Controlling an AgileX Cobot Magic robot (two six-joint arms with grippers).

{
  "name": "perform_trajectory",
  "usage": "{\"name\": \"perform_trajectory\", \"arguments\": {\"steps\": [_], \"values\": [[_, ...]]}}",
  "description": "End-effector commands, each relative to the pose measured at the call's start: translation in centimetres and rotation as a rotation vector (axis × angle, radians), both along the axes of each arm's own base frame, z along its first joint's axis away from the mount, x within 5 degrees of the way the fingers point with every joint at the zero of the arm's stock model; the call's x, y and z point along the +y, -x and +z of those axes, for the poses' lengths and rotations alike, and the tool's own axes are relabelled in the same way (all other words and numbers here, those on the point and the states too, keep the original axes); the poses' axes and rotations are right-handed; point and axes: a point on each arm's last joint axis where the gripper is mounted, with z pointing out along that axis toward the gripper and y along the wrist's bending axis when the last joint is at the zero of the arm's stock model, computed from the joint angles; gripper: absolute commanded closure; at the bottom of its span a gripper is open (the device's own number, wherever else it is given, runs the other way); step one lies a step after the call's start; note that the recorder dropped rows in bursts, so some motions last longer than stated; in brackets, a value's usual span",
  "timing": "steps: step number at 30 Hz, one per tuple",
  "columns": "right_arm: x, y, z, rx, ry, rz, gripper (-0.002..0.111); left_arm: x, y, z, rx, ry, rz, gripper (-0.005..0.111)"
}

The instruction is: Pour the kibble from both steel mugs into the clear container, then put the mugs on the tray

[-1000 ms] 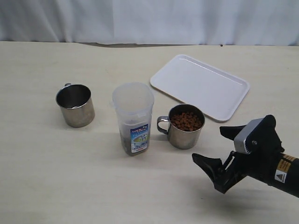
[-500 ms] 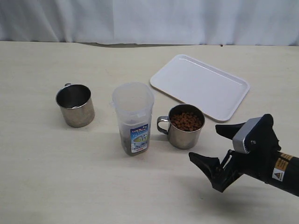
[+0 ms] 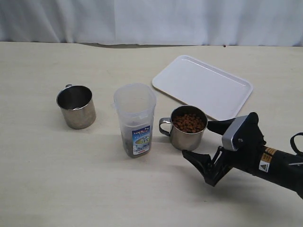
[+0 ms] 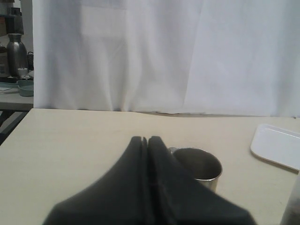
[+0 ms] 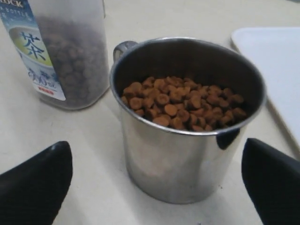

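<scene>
On a pale table (image 3: 42,179), reading left to right: the left mug (image 3: 75,106) stands upright and looks empty. Near it the jar (image 3: 135,118) stands upright, lid off, with dark kibble in its lower part. Just beside the jar is the right mug (image 3: 188,127), its handle turned toward the jar, holding reddish-brown kibble (image 3: 189,122) to a little below the rim. Behind and to the right lies the tray (image 3: 203,85), with nothing on it.

The risk, as I judge it, is at the right mug. The spread jaws look only slightly wider than the mug, so an off-centre approach could let one fingertip strike the wall. That could shove the mug into the jar or tip kibble onto the table. Smooth steel may also slip or swivel in the grip once tilted.

The left gripper (image 4: 146,140) is not seen from outside. Its wrist view shows it clenched on nothing, pointing toward the left mug from well back. The right gripper (image 3: 198,139) is partly open, one finger on either side of the right mug, touching and holding nothing.
</scene>
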Motion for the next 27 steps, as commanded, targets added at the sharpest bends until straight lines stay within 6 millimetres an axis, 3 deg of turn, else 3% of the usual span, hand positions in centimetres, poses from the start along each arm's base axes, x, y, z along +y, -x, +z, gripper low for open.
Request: {"name": "perform_trajectory", "arguments": {"steps": [1, 16, 27], "values": [[0.3, -0.6, -0.9, 0.003, -0.011, 0.038, 0.022, 0.0, 0.0, 0.0, -0.011, 0.008, 0.000, 0.107], [1.2, -3.2, -0.8, 0.005, -0.084, 0.034, 0.022, 0.0, 0.0, 0.0, -0.011, 0.008, 0.000, 0.107], [1.5, -4.3, -2.0, 0.022, -0.089, 0.031, 0.022, 0.0, 0.0, 0.0, -0.011, 0.008, 0.000, 0.107]]}}
